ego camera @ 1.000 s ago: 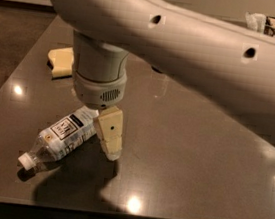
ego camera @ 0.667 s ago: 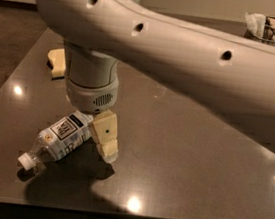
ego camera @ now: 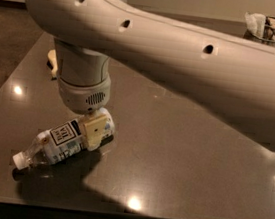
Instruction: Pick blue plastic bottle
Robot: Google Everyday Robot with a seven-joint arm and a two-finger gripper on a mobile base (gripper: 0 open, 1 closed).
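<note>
Gripper (ego camera: pixel 94 129) is sitting right over the base end of the blue plastic bottle (ego camera: pixel 58 143), lying flat on the table (ego camera: pixel 196 164); whether it's clamping, can't tell.

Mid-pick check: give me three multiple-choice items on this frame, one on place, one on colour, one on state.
1. Where along the bottle is the end effector? A: cap end; B: base end; C: well clear of it.
2. What colour is the cap? A: red; B: white; C: black.
3. The bottle is: A: upright; B: lying on the table; C: lifted.

Answers: 1 B, it is down at the end opposite the cap. 2 B, the cap shows white at lower left. 3 B, its side rests on the dark top.
</note>
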